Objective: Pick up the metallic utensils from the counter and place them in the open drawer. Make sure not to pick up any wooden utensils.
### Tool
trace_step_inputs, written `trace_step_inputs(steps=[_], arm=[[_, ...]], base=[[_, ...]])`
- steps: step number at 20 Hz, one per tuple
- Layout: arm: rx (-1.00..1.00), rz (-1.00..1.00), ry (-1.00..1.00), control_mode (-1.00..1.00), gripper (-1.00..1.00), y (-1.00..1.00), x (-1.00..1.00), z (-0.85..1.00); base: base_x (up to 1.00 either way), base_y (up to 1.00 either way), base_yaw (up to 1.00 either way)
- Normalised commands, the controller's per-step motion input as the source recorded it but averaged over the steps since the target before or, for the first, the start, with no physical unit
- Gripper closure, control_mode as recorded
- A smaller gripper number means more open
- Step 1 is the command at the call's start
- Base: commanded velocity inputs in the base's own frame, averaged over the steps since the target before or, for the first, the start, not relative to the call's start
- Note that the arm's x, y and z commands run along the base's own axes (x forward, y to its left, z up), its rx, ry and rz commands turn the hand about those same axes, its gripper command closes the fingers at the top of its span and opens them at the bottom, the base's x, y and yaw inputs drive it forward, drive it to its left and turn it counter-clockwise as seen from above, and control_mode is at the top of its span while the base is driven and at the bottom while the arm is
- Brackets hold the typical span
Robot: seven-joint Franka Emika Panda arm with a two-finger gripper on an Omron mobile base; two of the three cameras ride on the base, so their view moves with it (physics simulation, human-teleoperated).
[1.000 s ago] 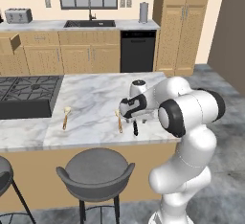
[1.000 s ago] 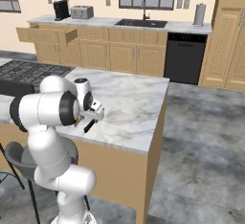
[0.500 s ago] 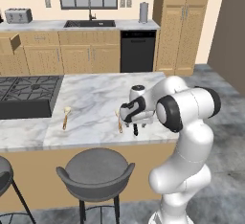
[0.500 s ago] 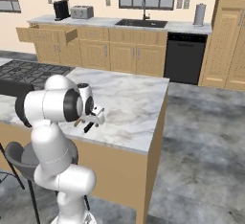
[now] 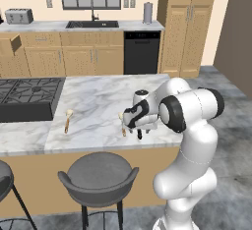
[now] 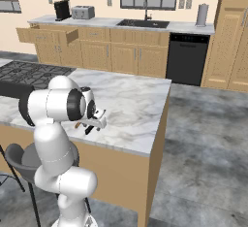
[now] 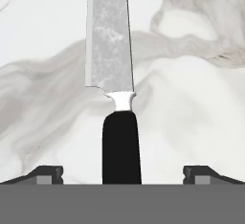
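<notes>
Knife w/ black handle + flat silvery blade (image 7: 115, 74) lies flat on white-grey marbled counter (image 7: 191, 113), centred under gripper (image 7: 122, 174), jaws wide apart, nothing held. Looks light, stiff, blade slick — grab black handle.

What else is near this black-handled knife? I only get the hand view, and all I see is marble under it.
Observer: A wooden-handled spoon lies close beside the knife, near the front edge of the counter.
Operator: Where is the drawer it should go in?
Observer: The open drawer is across the kitchen, in the back cabinets below the toaster, not in this island.
Operator: Is anything else on the island?
Observer: A second wooden-handled spoon lies further along, close to the black cooktop.
</notes>
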Motion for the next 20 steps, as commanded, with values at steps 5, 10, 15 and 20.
trace_step_inputs(steps=[5,10,15,20], arm=[[0.0,0.0,0.08,-1.0,1.0,0.0,0.0,-0.15],[0.0,0.0,0.07,-1.0,1.0,0.0,0.0,-0.12],[0.0,0.0,0.04,-1.0,1.0,0.0,0.0,-0.07],[0.0,-0.04,0.0,-1.0,1.0,-0.4,-0.06,-0.02]], base=[[0.0,0.0,0.0],[0.0,0.0,0.0],[0.0,0.0,0.0],[0.0,0.0,0.0]])
